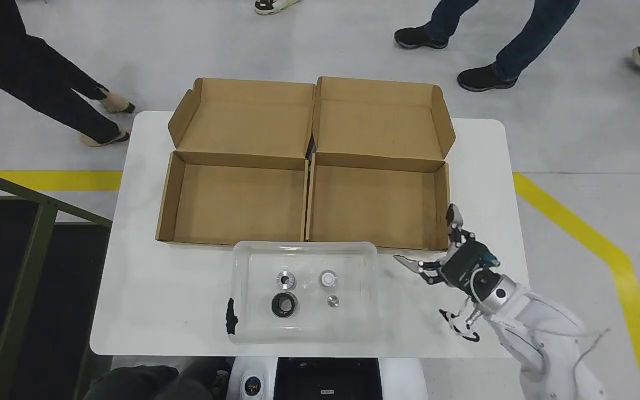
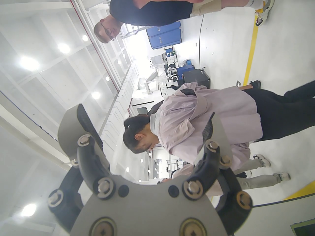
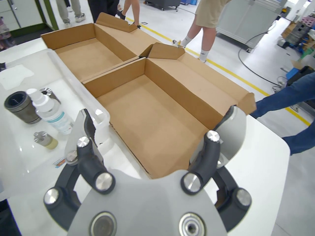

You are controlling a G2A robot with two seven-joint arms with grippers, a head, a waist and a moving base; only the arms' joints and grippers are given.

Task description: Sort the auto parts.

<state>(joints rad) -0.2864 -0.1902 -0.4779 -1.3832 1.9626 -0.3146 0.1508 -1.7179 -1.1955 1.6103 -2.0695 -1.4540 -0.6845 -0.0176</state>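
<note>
A clear plastic bin (image 1: 370, 290) near the table's front holds the parts: a dark cylindrical bearing (image 3: 21, 108) (image 1: 285, 305), a small white bottle (image 3: 53, 114) (image 1: 327, 278), a small metal cylinder (image 3: 45, 140) (image 1: 333, 300) and a ribbed metal piece (image 3: 48, 92) (image 1: 287, 279). Behind the bin stand two open cardboard boxes, the left box (image 1: 235, 200) and the right box (image 1: 375, 205), both bare inside. My right gripper (image 1: 425, 237) (image 3: 160, 110) hovers open and empty over the right box's front right corner, just right of the bin. My left gripper (image 2: 145, 111) is open and empty, pointing up into the room.
The white table (image 1: 490, 180) has bare surface on both sides of the boxes. Both box lids (image 1: 380, 120) lie folded back toward the far edge. A small black object (image 1: 232, 318) sits at the bin's left end. People stand on the floor beyond the table.
</note>
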